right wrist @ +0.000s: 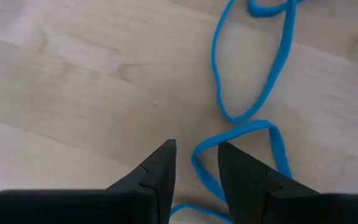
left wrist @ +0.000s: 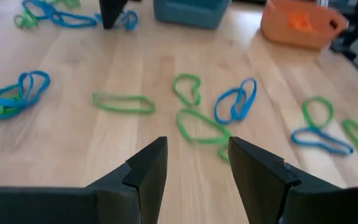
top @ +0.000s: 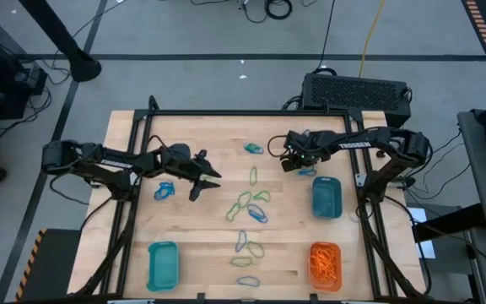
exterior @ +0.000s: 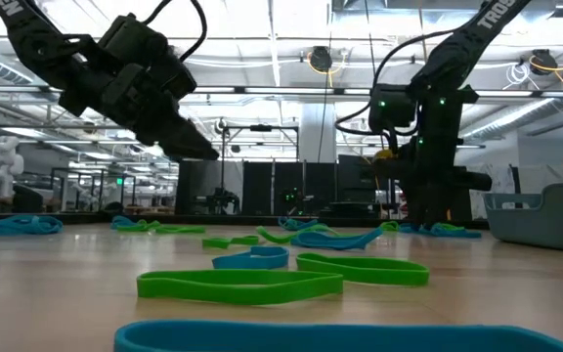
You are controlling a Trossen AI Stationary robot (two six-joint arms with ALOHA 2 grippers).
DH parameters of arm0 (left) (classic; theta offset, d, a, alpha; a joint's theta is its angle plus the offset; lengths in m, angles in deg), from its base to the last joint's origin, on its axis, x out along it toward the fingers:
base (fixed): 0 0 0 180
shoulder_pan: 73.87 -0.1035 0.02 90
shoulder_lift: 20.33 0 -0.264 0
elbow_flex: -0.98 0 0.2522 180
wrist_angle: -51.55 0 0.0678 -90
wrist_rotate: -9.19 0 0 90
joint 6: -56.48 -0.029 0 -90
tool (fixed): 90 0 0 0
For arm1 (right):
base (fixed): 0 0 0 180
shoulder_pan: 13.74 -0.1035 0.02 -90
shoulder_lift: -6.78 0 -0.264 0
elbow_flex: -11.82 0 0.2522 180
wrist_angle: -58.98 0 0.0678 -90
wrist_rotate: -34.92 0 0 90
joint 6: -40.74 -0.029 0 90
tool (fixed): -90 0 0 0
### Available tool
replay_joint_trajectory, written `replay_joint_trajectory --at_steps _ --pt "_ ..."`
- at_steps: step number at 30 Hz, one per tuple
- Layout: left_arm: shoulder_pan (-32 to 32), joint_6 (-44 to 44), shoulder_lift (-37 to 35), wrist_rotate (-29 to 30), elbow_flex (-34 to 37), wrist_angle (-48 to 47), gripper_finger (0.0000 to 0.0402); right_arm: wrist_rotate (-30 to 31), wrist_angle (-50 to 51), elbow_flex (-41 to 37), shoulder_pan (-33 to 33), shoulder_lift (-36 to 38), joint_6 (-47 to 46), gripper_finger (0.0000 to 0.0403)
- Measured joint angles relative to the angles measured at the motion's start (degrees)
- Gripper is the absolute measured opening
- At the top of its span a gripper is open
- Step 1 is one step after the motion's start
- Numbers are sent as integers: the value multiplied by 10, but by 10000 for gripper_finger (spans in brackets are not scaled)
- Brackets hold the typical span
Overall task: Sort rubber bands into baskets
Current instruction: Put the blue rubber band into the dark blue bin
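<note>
High view: orange bands sit in the orange basket, green and blue rubber bands mostly still loose mid-table; my left gripper hangs open and empty, my right gripper parted over a blue band.

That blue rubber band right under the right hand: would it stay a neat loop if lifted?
Probably not. The blue rubber band lies in a wavy, uneven loop, so it likely droops from the right hand. It looks thin and flat, so probably light and unlikely to roll.
</note>
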Motion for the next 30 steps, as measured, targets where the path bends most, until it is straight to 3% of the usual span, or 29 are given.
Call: replay_joint_trajectory --at_steps 5,14,24,30 --pt "-1 -20 -12 3 0 -24 178 0 8 0 -6 0 0 93" --pt "-1 -23 -20 3 0 -2 178 -3 8 1 -14 -12 24 7" --pt "-1 -21 -20 4 0 26 178 3 61 54 -36 5 55 1" --pt "-1 -27 -20 4 0 40 178 2 181 146 -94 27 39 1"
